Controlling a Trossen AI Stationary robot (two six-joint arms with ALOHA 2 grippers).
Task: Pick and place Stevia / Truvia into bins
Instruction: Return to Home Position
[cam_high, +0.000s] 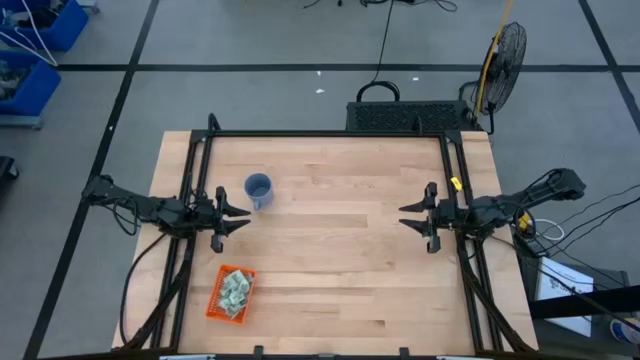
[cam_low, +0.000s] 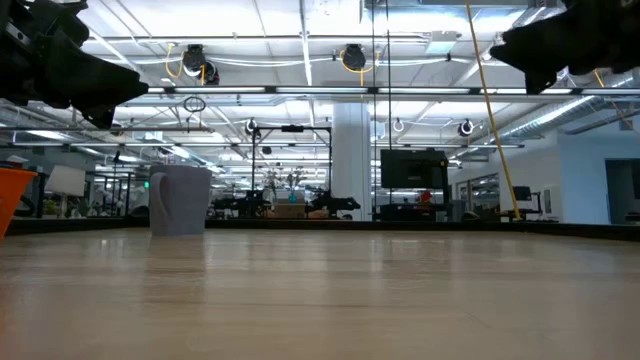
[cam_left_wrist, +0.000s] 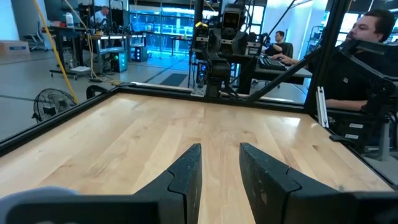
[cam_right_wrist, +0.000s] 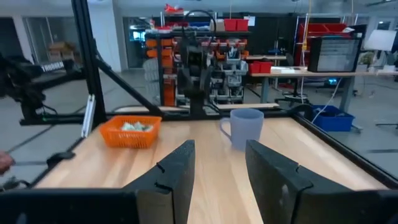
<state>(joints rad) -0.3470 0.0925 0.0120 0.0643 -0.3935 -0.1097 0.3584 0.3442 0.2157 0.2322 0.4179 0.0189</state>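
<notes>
We judged that the sorting was done and that only the return to rest was left, so the advice for this step was simple: keep both arms high, draw them back toward their own sides of the table (cam_high: 340, 260), and carry nothing along. The left gripper (cam_high: 246, 219) hung at the left edge of the table and the right gripper (cam_high: 403, 216) at the right edge, facing each other and well apart. In the low view both were above the wood and not touching it. In each wrist view the jaws stood apart with only bare wood showing between them, so nothing was held. The left arm needed the most care, we thought, because the blue cup (cam_high: 258, 188) stood just beside its fingers and a low sweep could knock it. The sachets (cam_high: 236, 290) lay heaped inside the orange basket (cam_high: 213, 300), which sat near the left front corner of the table. We saw no sachet on the wood outside it. Inside the cup we could make out nothing.
</notes>
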